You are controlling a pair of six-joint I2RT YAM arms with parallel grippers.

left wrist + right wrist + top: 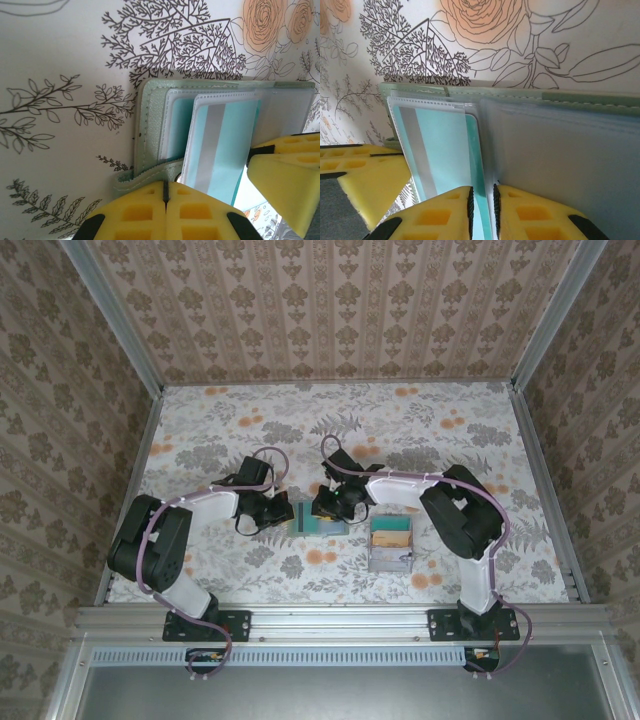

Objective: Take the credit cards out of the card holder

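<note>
The grey-green card holder lies open on the floral table between both grippers. In the left wrist view the card holder shows clear sleeves, with a teal credit card with a silver stripe in one of them. My left gripper is shut on the holder's strap at its near edge. In the right wrist view the teal card sits inside its sleeve. My right gripper stands slightly open, and the card's edge sits in the narrow gap between the pads. The holder's blue-grey panel lies to the right.
A grey tray with teal and tan contents stands just right of the holder, clear of the right forearm. A yellow finger of the other gripper intrudes at the left wrist view's right side. Patterned walls enclose the table.
</note>
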